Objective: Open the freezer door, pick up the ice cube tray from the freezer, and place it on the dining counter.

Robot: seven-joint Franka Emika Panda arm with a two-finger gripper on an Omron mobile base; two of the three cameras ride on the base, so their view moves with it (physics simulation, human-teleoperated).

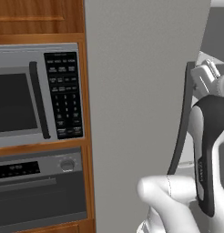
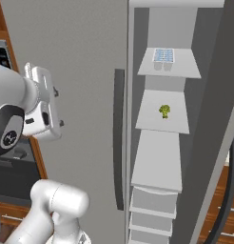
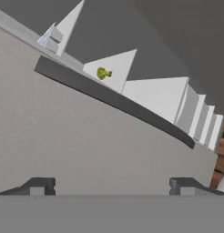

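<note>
Jaws (image 3: 112, 185) spread wide, grasping nothing, ice cube tray (image 2: 163, 55) on top freezer (image 2: 161, 157) shelf, microwave (image 1: 38, 93) keypad text unreadable

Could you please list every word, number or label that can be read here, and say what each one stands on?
None can be read.
Microwave keypad: rows of pale button labels, too small and blurred.
Oven control panel: faint marks, unreadable.
Robot arm: small lettering along the dark strip, too blurred.
</note>
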